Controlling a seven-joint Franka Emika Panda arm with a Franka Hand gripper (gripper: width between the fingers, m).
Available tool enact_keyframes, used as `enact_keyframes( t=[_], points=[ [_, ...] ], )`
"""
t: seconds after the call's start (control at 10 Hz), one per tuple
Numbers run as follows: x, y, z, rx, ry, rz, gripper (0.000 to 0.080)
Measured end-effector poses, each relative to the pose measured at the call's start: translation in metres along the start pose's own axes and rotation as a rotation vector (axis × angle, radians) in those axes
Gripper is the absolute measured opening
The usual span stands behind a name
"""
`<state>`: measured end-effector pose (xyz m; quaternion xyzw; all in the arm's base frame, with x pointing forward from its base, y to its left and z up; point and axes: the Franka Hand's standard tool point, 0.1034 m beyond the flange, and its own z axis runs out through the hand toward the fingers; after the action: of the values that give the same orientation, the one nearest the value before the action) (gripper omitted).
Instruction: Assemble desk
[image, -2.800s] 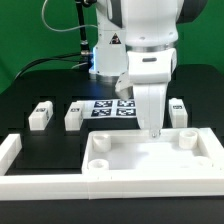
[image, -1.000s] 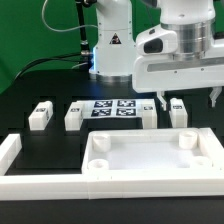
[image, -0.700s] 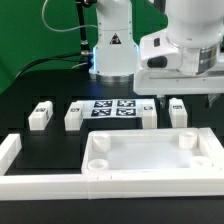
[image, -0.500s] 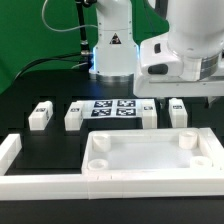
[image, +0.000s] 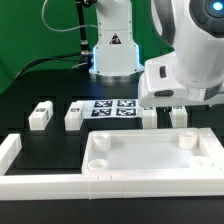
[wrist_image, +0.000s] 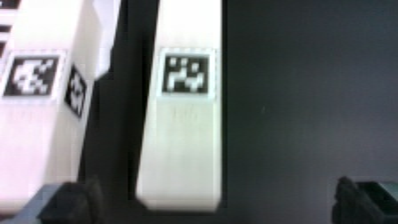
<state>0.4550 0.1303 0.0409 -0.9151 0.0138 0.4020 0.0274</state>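
Note:
The white tray-like tabletop lies at the front with round sockets in its corners. Two tagged legs stand at the exterior view's left of the marker board. Two more legs stand at its right, partly covered by the arm's big white hand hanging over them. In the wrist view my gripper is open, with dark fingertips far apart. One leg lies lengthwise with its end between them. A second leg lies beside it, outside the jaws.
Long white border bars run along the front and the exterior view's left edge of the black table. The robot base stands behind the marker board, with cables at the back left.
The arm left the tabletop, swung to the exterior view's right and now hangs over the two right-hand legs. The jaws stayed open and nothing was picked up.

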Motion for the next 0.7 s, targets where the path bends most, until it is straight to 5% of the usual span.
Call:
enact_keyframes(
  t=[0.4,0.7],
  points=[
    [0.007,-0.002,0.0,0.004,0.013,-0.001,0.0649],
    [0.006,0.0,0.02,-0.004,-0.076,0.001,0.0649]
  ],
)
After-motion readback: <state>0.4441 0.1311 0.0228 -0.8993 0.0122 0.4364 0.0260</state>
